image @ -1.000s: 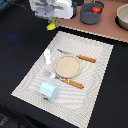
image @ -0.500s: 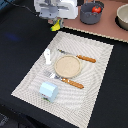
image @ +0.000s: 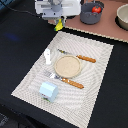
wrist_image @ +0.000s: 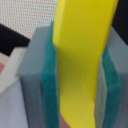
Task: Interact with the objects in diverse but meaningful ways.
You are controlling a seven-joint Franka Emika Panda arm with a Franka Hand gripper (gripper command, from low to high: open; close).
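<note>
The gripper (image: 59, 23) is pinching the yellow banana (wrist_image: 82, 60) between its green pads (wrist_image: 49, 85), hanging above the far edge of the striped placemat (image: 95, 65). To my eye it is carrying the fruit somewhere, perhaps to the tan plate (image: 67, 66) or the grey bowl (image: 92, 13) holding the red tomato (image: 96, 8). It should be travelling level and lowering fully before letting go, since the banana is sitting tilted in the grip.

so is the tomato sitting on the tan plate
No, the tomato sits in the grey bowl beyond the mat, while the tan plate carries nothing.
</note>
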